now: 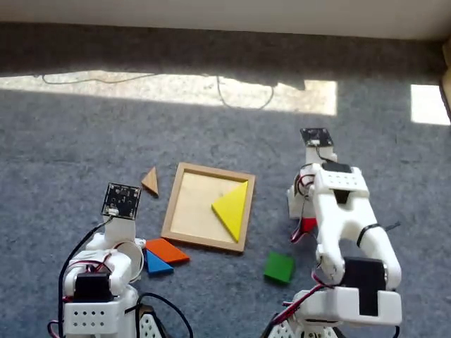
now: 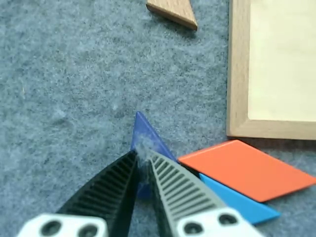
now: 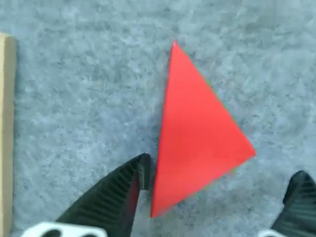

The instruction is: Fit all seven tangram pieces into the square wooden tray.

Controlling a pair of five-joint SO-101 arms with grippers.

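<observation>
The square wooden tray (image 1: 184, 211) lies mid-table with a yellow triangle (image 1: 232, 206) in its right half. In the left wrist view my left gripper (image 2: 143, 159) is shut just above a blue triangle (image 2: 146, 137), which lies beside an orange parallelogram (image 2: 247, 169). A small wooden triangle (image 1: 150, 181) rests left of the tray. A red triangle (image 3: 195, 133) lies flat on the carpet between the fingers of my right gripper (image 3: 217, 190), which is open around it. A green square (image 1: 279, 267) sits below the tray's right corner.
Grey carpet covers the surface. The tray's wooden rim (image 2: 237, 74) is close beside the left gripper, and its edge (image 3: 6, 123) also lies near the right gripper. A cable (image 1: 239, 95) runs along the sunlit strip at the back.
</observation>
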